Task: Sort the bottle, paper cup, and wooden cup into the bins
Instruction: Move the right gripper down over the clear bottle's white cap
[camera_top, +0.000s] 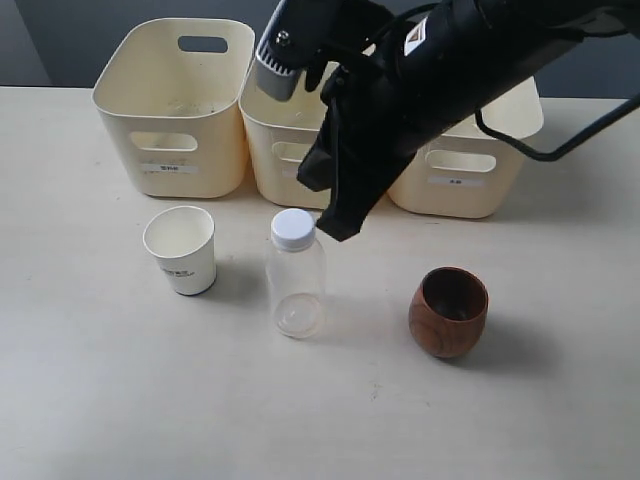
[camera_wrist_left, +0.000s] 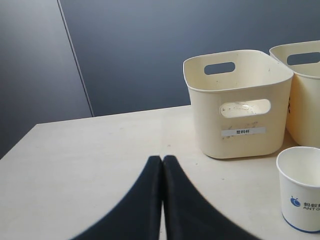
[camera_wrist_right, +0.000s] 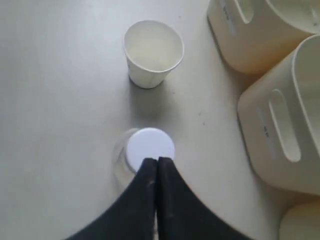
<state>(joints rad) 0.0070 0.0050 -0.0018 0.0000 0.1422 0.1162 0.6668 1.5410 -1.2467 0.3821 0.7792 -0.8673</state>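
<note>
The clear bottle (camera_top: 295, 285) with a white cap stands upright mid-table; from above its cap (camera_wrist_right: 149, 148) shows just under my fingertips. My right gripper (camera_top: 340, 232) (camera_wrist_right: 157, 161) hangs shut and empty above and to the right of the cap. The white paper cup (camera_top: 181, 249) (camera_wrist_right: 152, 52) (camera_wrist_left: 301, 187) stands left of the bottle. Right of the bottle sits the brown wooden cup (camera_top: 448, 311). Three cream bins line the back: left (camera_top: 175, 105) (camera_wrist_left: 240, 102), middle (camera_top: 280, 150), right (camera_top: 465, 165). My left gripper (camera_wrist_left: 162, 159) is shut, empty, held back, facing the bare table left of the left bin.
The right arm's black body (camera_top: 440, 70) stretches over the middle and right bins, hiding much of them. A dark wall (camera_wrist_left: 150, 50) stands behind the table's far edge. A black cable (camera_top: 570, 140) loops at the right.
</note>
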